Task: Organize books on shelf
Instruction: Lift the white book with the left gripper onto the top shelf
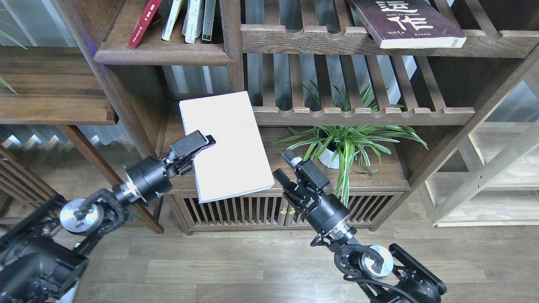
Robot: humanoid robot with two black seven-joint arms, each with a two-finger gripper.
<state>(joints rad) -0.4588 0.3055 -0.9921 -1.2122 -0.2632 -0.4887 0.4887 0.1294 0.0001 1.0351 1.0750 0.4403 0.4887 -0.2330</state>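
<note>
The left gripper (201, 148) pinched the white book (226, 145) at its left edge, 1 finger lying across the cover and the other underneath, so the book was held up in the air, cover facing the camera and tilted, in front of the bookcase.

Taking that white book as the landmark: the shelf (162, 57), a dark brown plank with a rounded front edge, sat above and to its left. On that plank stood the red book (144, 23), leaning to the right, with about 3 pale and dark spines (194, 19) just to the right of it. Up and to the right of the white book, the maroon book (407, 21) with large white Chinese characters lay flat on a slatted shelf (379, 44), its corner hanging over the scalloped front rail.

The right gripper (284, 166) hovered just right of the white book's lower corner, apart from it and holding nothing; its fingers were wide open. A potted plant (343, 141) stood further right, on the cabinet top (381, 179).
</note>
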